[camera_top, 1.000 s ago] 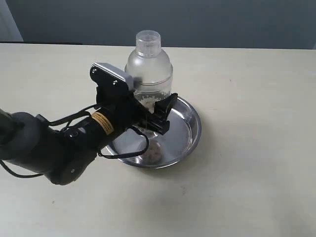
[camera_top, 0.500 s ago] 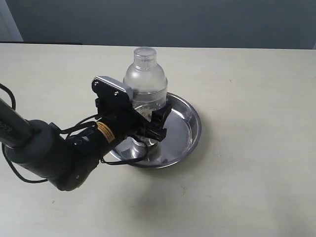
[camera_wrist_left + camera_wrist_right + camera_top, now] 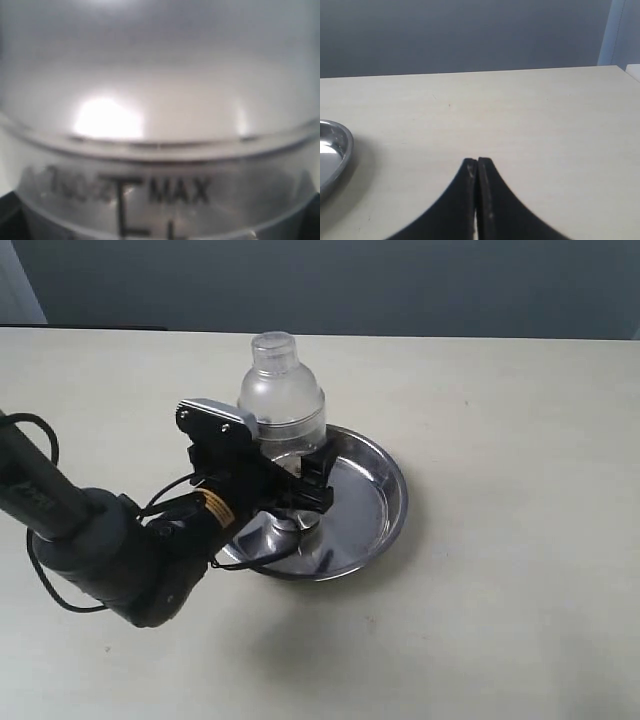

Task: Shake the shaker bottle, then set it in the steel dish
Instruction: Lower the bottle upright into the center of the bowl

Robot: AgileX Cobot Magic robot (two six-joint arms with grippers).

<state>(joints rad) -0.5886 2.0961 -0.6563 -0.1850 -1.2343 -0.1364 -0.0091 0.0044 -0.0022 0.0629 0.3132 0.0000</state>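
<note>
The clear shaker bottle (image 3: pixel 283 400) stands upright over the left part of the steel dish (image 3: pixel 392 490). My left gripper (image 3: pixel 296 478) is shut on the bottle's lower body. The gripper hides the bottle's base, so I cannot tell whether it rests on the dish floor. The left wrist view is filled by the shaker bottle (image 3: pixel 160 100), blurred and very close, with "MAX" printed on it. In the right wrist view my right gripper (image 3: pixel 477 163) is shut on nothing above the bare table, with the steel dish's rim (image 3: pixel 340 150) off to one side.
A pale table top (image 3: pixel 500 620) spreads all round the dish. A dark wall runs along its far edge. My left arm's black body and cables (image 3: pixel 110 550) lie low over the table left of the dish.
My left gripper has come down and slightly left with the shaker bottle, which now sits lower in the dish. The forearm now slants more steeply.
</note>
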